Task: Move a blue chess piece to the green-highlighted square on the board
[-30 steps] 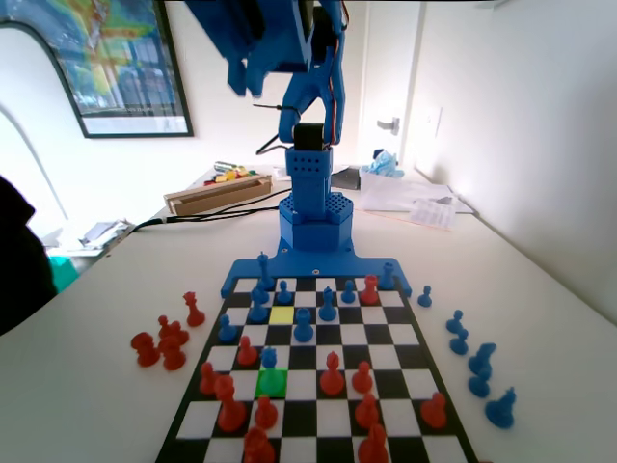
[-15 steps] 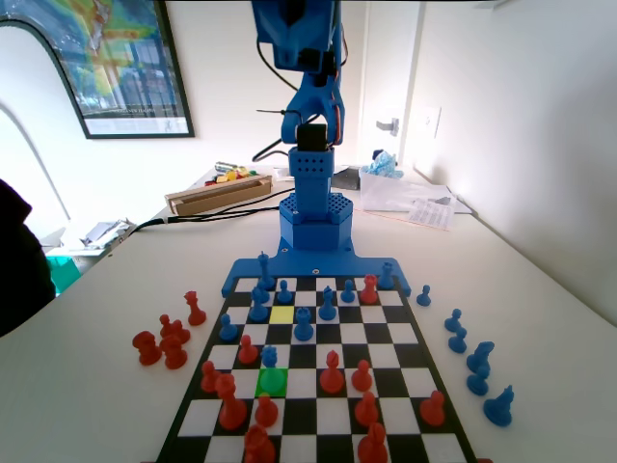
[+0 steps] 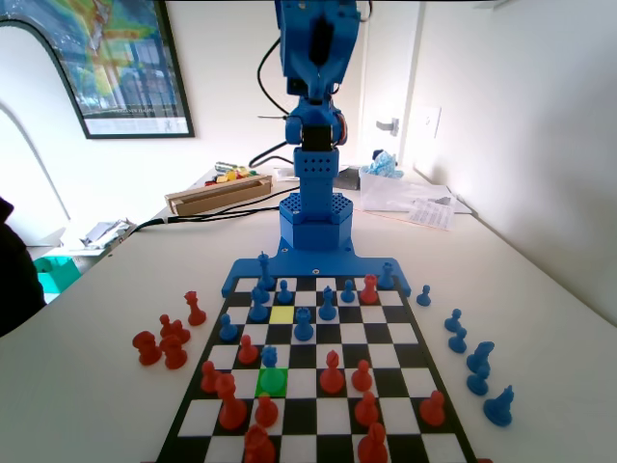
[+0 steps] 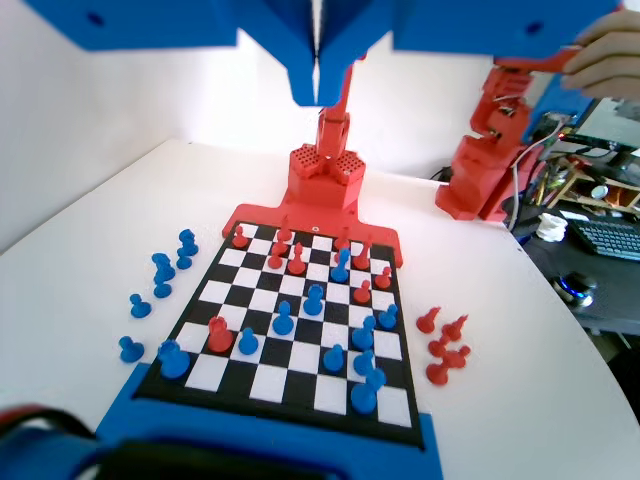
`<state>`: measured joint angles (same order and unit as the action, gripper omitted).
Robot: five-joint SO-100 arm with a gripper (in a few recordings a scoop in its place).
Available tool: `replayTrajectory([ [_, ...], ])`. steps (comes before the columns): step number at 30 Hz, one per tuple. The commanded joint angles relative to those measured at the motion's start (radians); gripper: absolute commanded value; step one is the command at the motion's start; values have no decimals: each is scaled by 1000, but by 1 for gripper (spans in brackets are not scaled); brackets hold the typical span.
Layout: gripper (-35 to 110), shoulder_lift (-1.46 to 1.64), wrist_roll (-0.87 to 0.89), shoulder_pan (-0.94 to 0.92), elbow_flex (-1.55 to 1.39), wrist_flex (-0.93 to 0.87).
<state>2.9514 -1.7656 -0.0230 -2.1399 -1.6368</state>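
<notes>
Standing on the green-highlighted square (image 3: 272, 382), at the board's (image 3: 405, 335) near left in the fixed view, the blue chess piece (image 3: 269, 358) looks placed; I judge the arm should simply stay high and disturb nothing. In the wrist view the gripper (image 4: 316, 88) hangs raised, jaws pressed together and empty. One green square, one yellow square (image 3: 281, 314), five red pieces (image 3: 165, 340) lie off-board left.
</notes>
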Motion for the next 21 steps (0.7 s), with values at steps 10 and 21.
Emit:
replayTrajectory([
  [10,1,95,0,3,-40,61],
  [21,1,104,2,-14,-41,66],
])
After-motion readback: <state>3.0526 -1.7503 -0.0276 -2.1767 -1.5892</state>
